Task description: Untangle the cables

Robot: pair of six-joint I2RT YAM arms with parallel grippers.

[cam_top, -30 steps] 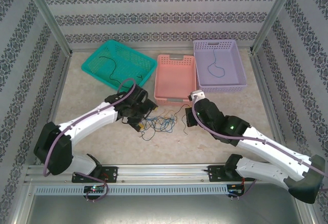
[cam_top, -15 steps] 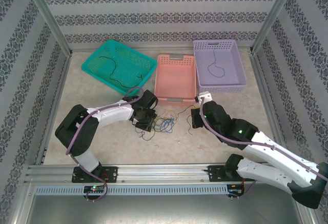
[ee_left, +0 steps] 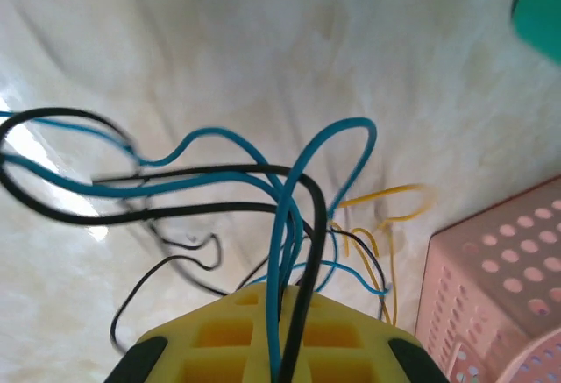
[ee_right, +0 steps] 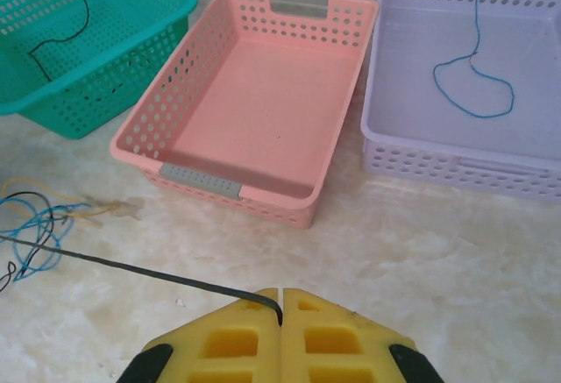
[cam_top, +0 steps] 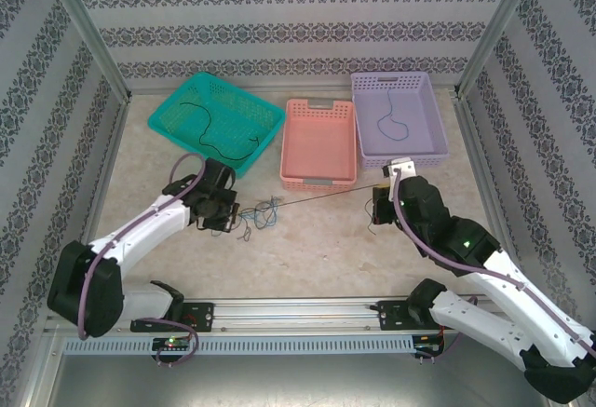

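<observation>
Cables, partly sorted. Already separated: one black cable [ee_right: 57, 39] lying loose in the teal basket [ee_right: 88, 102], and one blue cable [ee_right: 479, 24] looped in the purple basket [ee_right: 456, 168]. The pink basket [ee_right: 263, 111] between them holds nothing. Remaining: a small tangle [cam_top: 265, 211] on the table [cam_top: 317, 249], just in front of the pink basket's near left corner, made of thin blue, black and yellowish strands looped through one another. The left gripper [ee_left: 285, 308] is closed on blue and black strands at the tangle's left side, which run up between its yellow pads. The right gripper [ee_right: 280, 300] is pinched shut on the end of a taut black strand [cam_top: 321, 202], which is drawn in a straight line from the tangle across the table to the right. This strand appears not yet free of the knot. Judged roughly part-way: two cables binned, several to part.
</observation>
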